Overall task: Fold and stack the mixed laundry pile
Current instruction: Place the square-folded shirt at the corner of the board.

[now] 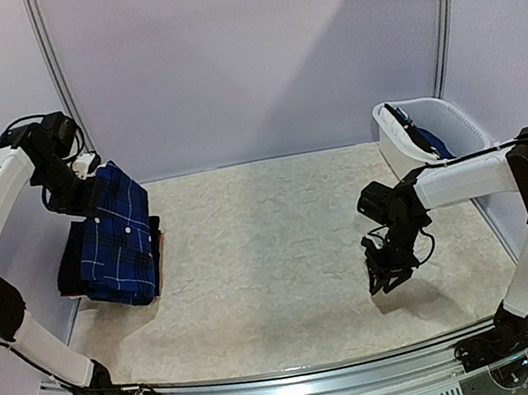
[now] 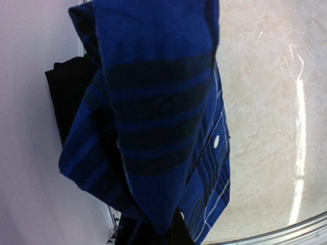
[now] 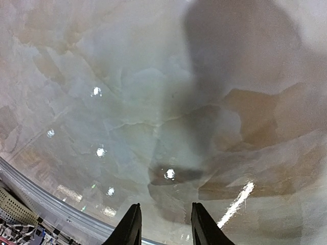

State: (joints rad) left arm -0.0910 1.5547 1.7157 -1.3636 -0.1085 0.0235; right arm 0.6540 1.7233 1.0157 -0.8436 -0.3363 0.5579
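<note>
At the table's far left, a blue plaid button shirt (image 1: 113,233) hangs folded from my left gripper (image 1: 87,183), which is shut on its upper edge. The shirt's lower part rests on a folded black garment (image 1: 72,272). In the left wrist view the shirt (image 2: 158,117) fills the middle of the frame, the fingertips show at the bottom edge, and the black garment (image 2: 66,97) lies behind it. My right gripper (image 1: 391,278) hangs open just above the bare table at the right. Nothing is between its fingertips (image 3: 164,206). More laundry (image 1: 429,141), dark and blue, lies in the basket.
A white plastic basket (image 1: 391,141) stands at the back right, close behind the right arm. A thin reddish-brown edge (image 1: 160,247) shows along the right side of the left stack. The table's metal front rail (image 1: 306,388) runs along the near edge.
</note>
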